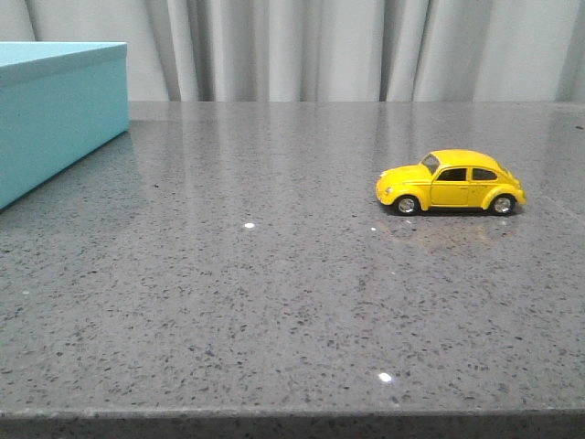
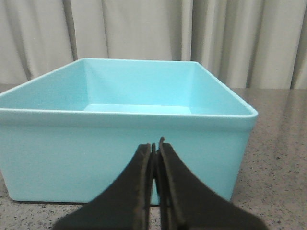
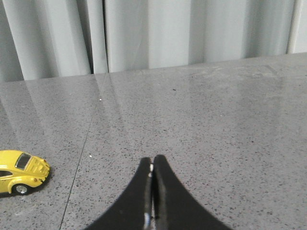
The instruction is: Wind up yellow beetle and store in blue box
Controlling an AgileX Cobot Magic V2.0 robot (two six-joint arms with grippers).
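- The table (image 1: 228, 302) was a grey speckled stone surface that filled most of the front view, with a pale curtain (image 1: 320, 46) behind it.
- The blue box (image 1: 55, 110) stood at the upper left of the front view, partly cut by the frame edge. In the left wrist view it filled the middle of the frame, open on top, and nothing could be seen inside it.
- The left gripper (image 2: 156, 148) showed at the bottom centre of its wrist view, just in front of the box wall. Its two black fingers were pressed together and held nothing.
- The right gripper (image 3: 153, 165) showed at the bottom centre of its own view, above bare table. Its fingers were also closed together, with nothing between them.
- The yellow beetle (image 1: 450, 182) stood on its four wheels at the middle right of the front view, well apart from the box, its nose pointing to the left of the frame. In the right wrist view it sat at the lower left edge, partly cut off.
- I judge that the task was at its very start: the car was not yet touched. The next move probably called for the right gripper to open, turn toward the car and close on its body, so that it could be rolled back to wind it.
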